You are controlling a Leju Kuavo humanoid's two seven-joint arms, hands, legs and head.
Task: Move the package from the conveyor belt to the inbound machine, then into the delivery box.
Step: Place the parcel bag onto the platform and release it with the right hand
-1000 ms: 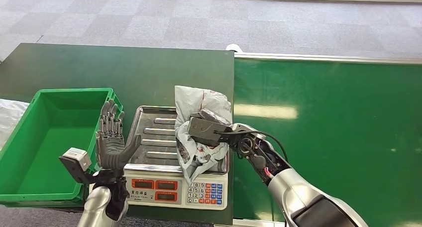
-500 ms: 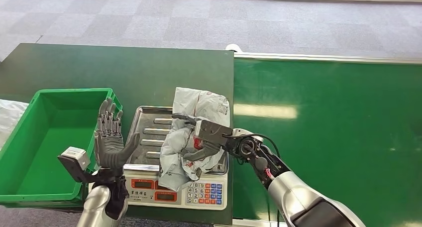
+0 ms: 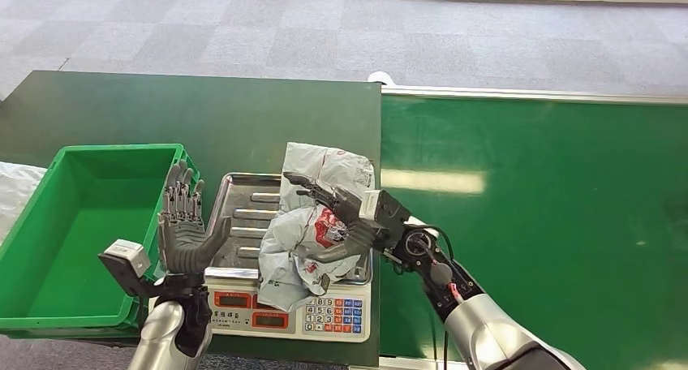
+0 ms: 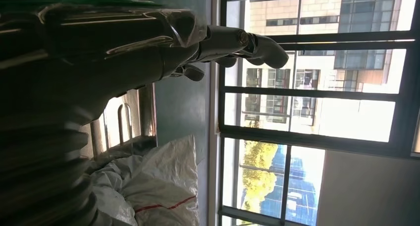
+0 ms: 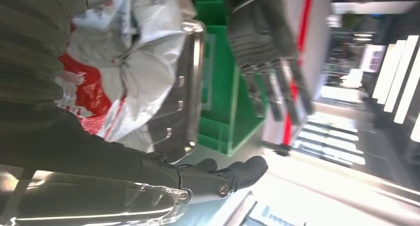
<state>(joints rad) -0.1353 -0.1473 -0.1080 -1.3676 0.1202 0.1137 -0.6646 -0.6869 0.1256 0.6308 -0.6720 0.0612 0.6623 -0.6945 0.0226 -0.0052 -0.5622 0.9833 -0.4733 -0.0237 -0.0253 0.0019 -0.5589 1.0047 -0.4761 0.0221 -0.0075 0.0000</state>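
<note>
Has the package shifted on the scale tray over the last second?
Yes. The package spread toward the green box, farther across the scale tray, with right hand opening.

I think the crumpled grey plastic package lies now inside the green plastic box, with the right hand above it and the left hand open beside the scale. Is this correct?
Not quite. In the head view the crumpled grey plastic package lies on the steel tray of the scale, not in the green plastic box. The right hand is above it, and the left hand is open beside the scale.

A dark green bench (image 3: 162, 110) carries the things, with grey carpet floor (image 3: 341, 33) beyond its far edge. A crumpled white plastic bag (image 3: 15, 187) lies at the bench's left edge. Large windows (image 4: 317, 112) face neighbouring buildings (image 4: 307, 13).
</note>
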